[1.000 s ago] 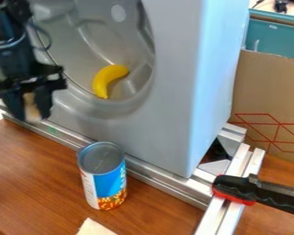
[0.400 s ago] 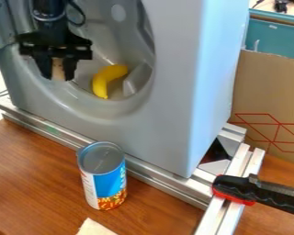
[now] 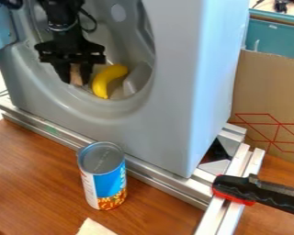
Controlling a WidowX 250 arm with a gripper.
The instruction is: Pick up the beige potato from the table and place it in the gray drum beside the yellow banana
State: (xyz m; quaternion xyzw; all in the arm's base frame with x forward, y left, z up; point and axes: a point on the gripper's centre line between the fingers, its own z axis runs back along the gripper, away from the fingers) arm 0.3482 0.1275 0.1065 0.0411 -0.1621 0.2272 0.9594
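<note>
My gripper (image 3: 76,79) hangs in the round opening of the grey machine (image 3: 168,114), at the upper left, pointing down. Its fingers are closed around a small tan object (image 3: 76,75), whose lower end shows between them. Just right of the gripper, a yellow banana (image 3: 106,81) lies in the bottom of the opening; whether the two touch I cannot tell. A can (image 3: 103,176) with a blue and white label stands upright on the wooden table in front of the machine.
Metal rails (image 3: 155,176) run along the machine's base. A black and red clamp handle (image 3: 247,190) juts in at the right. A pale flat piece (image 3: 94,228) lies at the bottom edge, and a cardboard box (image 3: 269,101) stands behind, right.
From the left edge, my gripper has moved right into the machine's opening, near the banana, still with the tan object. A blue-grey panel has come into view at the upper left.
</note>
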